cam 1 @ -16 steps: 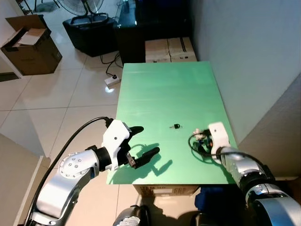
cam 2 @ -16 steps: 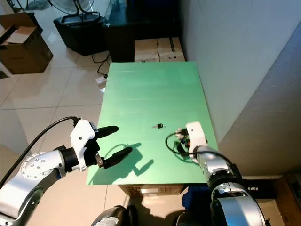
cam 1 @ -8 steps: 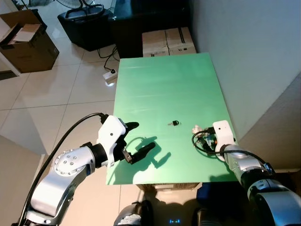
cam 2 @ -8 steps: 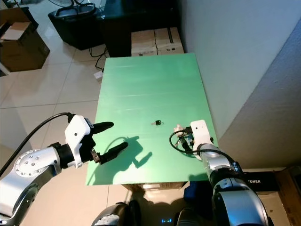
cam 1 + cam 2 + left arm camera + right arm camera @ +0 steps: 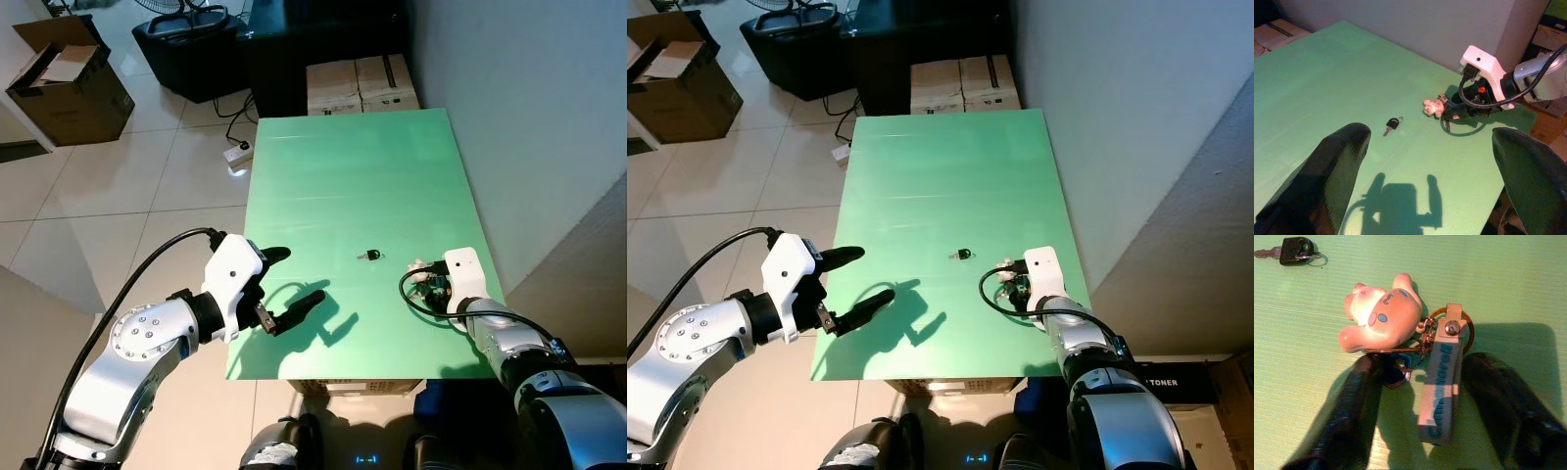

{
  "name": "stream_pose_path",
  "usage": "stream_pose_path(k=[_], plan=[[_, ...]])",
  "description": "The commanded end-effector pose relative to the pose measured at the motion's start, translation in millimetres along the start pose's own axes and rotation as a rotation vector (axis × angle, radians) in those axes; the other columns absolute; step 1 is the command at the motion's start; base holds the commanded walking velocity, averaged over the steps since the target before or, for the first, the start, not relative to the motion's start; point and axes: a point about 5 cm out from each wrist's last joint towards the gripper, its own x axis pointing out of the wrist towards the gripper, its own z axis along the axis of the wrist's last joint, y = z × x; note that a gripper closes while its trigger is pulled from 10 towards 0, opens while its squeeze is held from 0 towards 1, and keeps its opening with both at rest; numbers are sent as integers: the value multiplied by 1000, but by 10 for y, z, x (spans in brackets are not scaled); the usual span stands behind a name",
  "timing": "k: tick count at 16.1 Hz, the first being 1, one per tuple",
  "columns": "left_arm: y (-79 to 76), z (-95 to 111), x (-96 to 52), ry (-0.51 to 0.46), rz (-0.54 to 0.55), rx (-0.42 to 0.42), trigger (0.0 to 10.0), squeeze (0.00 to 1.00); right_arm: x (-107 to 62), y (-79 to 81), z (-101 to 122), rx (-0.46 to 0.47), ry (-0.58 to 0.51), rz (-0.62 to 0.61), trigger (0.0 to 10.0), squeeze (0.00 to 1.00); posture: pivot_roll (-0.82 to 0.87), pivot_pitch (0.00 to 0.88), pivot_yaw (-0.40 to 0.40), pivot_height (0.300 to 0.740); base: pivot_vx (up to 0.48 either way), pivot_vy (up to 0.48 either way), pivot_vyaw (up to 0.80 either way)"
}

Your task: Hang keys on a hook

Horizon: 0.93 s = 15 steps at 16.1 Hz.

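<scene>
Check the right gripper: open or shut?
Open. The right gripper has its fingers spread on either side of the keychain on the table.

print on the keychain's strap [image 5: 1441, 390] reads "Cinnamoroll"

A bunch of keys [image 5: 1415, 350] lies flat on the green bench [image 5: 343, 186] at the tips of the right tool [image 5: 1420, 396]: a pale pink moulded animal charm [image 5: 1382, 316], a brown ring [image 5: 1449, 333] and a tan strap tag [image 5: 1442, 384] with blue lettering, the tag stretched between the tool's two spread black fingers [image 5: 1347, 416]. A separate small key with a black head [image 5: 369, 257] rests flat on the bench just beyond that bunch, apart from it, toward the left tool [image 5: 286, 290].
</scene>
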Motion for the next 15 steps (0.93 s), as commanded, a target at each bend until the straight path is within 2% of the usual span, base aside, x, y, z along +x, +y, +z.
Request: stream_pose_path(k=[1, 12, 14, 15], plan=[[60, -3, -48, 11, 28, 22, 10000, 0, 19, 64, 18, 12, -7, 22, 0, 0, 103, 167, 179, 740, 0, 0, 0], [96, 12, 7, 7, 13, 36, 10000, 0, 14, 50, 8, 54, -17, 8, 0, 0, 92, 150, 195, 740, 0, 0, 0], [108, 11, 12, 5, 17, 38, 10000, 0, 36, 86, 150, 58, -57, 21, 0, 0, 91, 145, 192, 740, 0, 0, 0], [121, 13, 11, 5, 22, 42, 10000, 0, 51, 112, 336, 62, -112, 42, 0, 0, 89, 140, 193, 740, 0, 0, 0]])
